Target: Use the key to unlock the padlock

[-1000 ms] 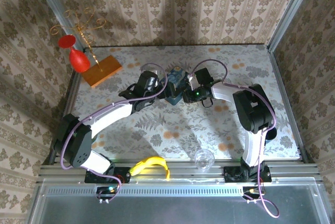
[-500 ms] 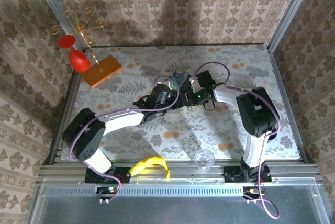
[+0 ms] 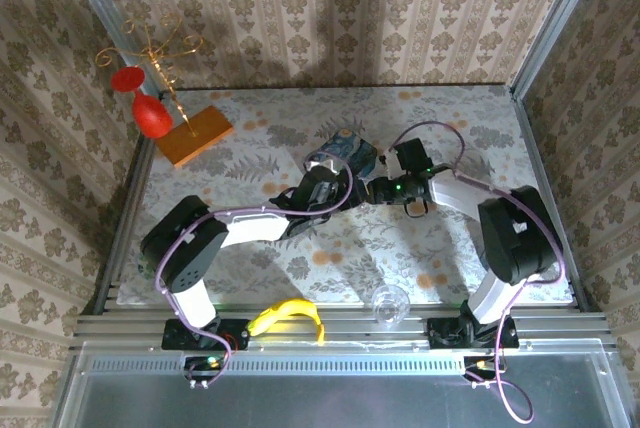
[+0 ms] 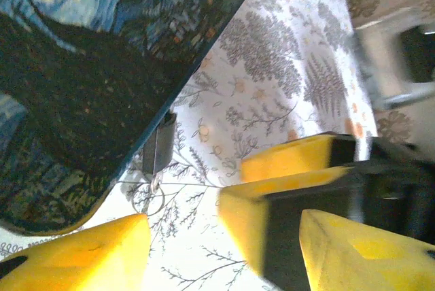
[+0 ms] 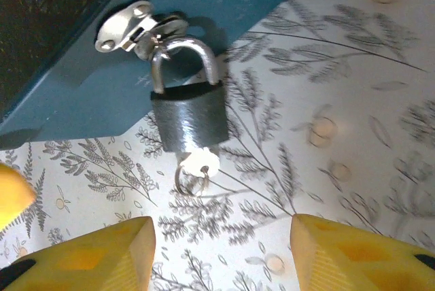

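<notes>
Mostly, key buried in padlock, tin cropped

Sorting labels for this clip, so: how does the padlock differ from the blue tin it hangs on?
The padlock is small and plain dark grey; the tin is far larger, blue with a painted picture. The padlock has a key in its lower end; the tin carries a silvery hasp that the padlock's loop passes through. Both lie on the flowered table.

key in padlock, hung on hasp of tin.
</notes>
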`<state>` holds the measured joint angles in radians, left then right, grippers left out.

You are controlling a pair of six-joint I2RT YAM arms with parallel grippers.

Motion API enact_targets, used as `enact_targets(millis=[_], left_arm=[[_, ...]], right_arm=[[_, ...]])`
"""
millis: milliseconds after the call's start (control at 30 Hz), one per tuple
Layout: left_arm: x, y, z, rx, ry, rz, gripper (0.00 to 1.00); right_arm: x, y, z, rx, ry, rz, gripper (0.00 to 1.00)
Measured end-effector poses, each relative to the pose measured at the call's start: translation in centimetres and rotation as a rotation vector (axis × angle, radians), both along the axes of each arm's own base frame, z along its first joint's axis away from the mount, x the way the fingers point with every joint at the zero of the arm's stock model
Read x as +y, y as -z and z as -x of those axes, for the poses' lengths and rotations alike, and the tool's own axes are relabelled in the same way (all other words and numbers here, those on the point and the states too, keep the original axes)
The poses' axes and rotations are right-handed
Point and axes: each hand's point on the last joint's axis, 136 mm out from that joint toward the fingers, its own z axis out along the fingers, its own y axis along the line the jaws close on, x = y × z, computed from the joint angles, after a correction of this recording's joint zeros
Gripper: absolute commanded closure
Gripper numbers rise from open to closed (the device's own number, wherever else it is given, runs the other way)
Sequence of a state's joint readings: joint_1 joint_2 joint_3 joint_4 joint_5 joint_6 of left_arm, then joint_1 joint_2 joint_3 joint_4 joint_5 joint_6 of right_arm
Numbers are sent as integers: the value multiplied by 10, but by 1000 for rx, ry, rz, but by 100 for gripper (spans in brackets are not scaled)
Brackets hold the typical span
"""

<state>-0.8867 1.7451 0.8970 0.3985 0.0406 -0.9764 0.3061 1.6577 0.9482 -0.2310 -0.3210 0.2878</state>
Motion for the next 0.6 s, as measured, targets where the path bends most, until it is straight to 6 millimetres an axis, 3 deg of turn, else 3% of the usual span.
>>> enact_targets(millis=[233, 400, 600], left_arm=[[9, 34, -2, 53, -46, -102, 39], [31, 39, -17, 47, -110, -157, 37], [65, 32, -51, 1, -192, -208, 36]], right_arm=[[-24, -20, 8, -12, 108, -9, 45], [-28, -26, 11, -12, 131, -5, 46], [-29, -27, 11, -8, 151, -8, 46]])
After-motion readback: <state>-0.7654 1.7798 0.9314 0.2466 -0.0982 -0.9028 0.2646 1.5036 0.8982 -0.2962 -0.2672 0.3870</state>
